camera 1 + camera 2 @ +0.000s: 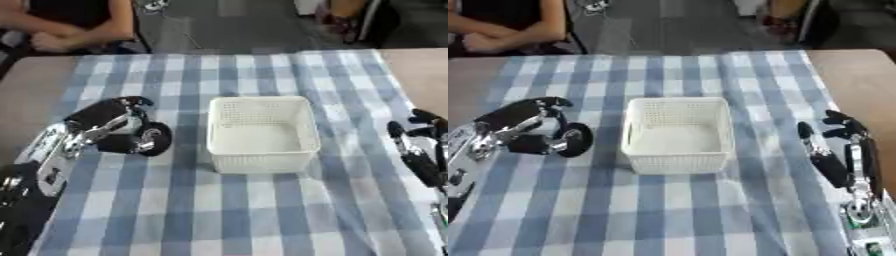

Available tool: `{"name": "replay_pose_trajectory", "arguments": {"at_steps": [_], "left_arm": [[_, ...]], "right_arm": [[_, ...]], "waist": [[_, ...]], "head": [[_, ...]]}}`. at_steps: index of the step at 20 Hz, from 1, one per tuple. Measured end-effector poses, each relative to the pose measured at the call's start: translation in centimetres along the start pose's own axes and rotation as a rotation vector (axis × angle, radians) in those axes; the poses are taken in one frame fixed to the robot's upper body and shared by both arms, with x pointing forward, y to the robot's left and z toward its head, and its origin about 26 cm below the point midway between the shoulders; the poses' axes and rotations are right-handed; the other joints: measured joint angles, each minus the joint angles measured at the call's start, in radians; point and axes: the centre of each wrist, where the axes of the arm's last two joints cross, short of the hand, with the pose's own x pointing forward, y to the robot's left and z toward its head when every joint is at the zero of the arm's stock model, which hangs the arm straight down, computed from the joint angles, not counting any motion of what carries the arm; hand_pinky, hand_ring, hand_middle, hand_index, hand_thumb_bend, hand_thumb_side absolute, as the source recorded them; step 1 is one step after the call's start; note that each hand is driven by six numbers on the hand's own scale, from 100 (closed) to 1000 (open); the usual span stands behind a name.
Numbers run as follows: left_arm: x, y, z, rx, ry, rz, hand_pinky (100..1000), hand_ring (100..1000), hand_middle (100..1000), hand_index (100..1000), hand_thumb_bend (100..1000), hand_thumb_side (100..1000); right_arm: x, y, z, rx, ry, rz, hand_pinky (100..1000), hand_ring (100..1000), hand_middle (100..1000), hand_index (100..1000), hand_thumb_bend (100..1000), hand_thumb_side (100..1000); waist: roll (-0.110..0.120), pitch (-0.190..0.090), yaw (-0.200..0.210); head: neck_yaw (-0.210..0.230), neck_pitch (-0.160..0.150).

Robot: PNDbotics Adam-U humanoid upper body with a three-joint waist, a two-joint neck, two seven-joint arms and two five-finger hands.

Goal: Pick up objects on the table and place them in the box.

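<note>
A white mesh box (262, 161) stands in the middle of the checked cloth, and its inside looks bare. Left of it, my left hand (112, 116) arches over a dark round thing with a pale centre (154, 139), fingers and thumb curled round it just above the cloth. The thing sits about a hand's width from the box's left wall. My right hand (835, 159) rests at the right edge of the cloth, fingers bent and holding nothing.
A blue and white checked cloth (236, 210) covers the table. Bare wooden tabletop (859, 75) shows past the cloth on the right and at the far left. The table's far edge lies beyond the box.
</note>
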Motion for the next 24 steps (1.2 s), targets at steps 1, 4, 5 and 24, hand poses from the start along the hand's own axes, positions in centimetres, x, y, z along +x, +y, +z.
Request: {"name": "replay_pose_trajectory", "arguments": {"at_steps": [1, 4, 5, 24], "left_arm": [[0.0, 0.0, 0.0, -0.002, -0.001, 0.000, 876, 921, 901, 641, 1000, 952], [0.2, -0.4, -0.2, -0.010, -0.004, 0.007, 876, 921, 901, 640, 1000, 949], [0.1, -0.5, -0.2, -0.013, -0.003, 0.007, 876, 921, 901, 640, 1000, 950], [-0.6, -3.4, -1.3, -0.088, 0.052, 0.021, 875, 914, 895, 637, 1000, 938]], "right_arm": [[0.0, 0.0, 0.0, 0.000, 0.001, 0.000, 774, 610, 689, 835, 591, 795], [0.0, 0.0, 0.0, 0.001, 0.000, 0.000, 774, 610, 689, 835, 591, 795], [0.0, 0.0, 0.0, 0.002, -0.001, 0.000, 774, 610, 689, 835, 591, 795], [0.0, 0.0, 0.0, 0.006, -0.004, -0.007, 774, 610, 689, 835, 591, 794]], "waist": [[0.000, 0.000, 0.000], [0.000, 0.000, -0.001], [0.000, 0.000, -0.001], [-0.006, 0.000, -0.006]], "head": [[0.000, 0.000], [0.000, 0.000], [0.000, 0.000], [0.001, 0.000]]}}
